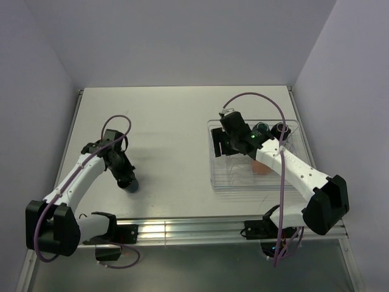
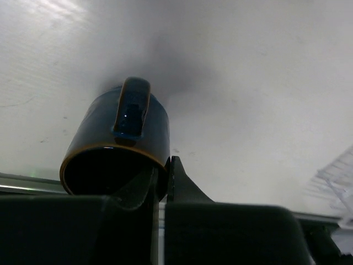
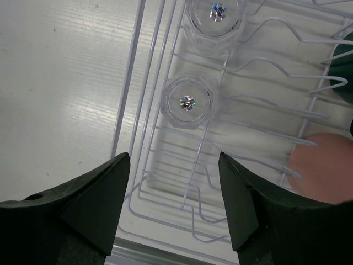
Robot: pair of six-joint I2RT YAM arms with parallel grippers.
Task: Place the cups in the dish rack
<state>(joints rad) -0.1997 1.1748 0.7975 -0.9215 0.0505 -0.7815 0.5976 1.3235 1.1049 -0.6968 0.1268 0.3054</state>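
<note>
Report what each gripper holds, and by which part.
Left gripper pinches the dark mug by its rim. Right gripper holds nothing, open above the dish rack.

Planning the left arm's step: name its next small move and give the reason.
Probably lift the dark mug straight up. The left pincer is shut on its rim, the mug is on the table, and the dish rack sits well to the right.

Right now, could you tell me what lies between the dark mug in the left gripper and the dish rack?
Nothing: in the top view, only bare table separates the dark mug from the dish rack.
</note>
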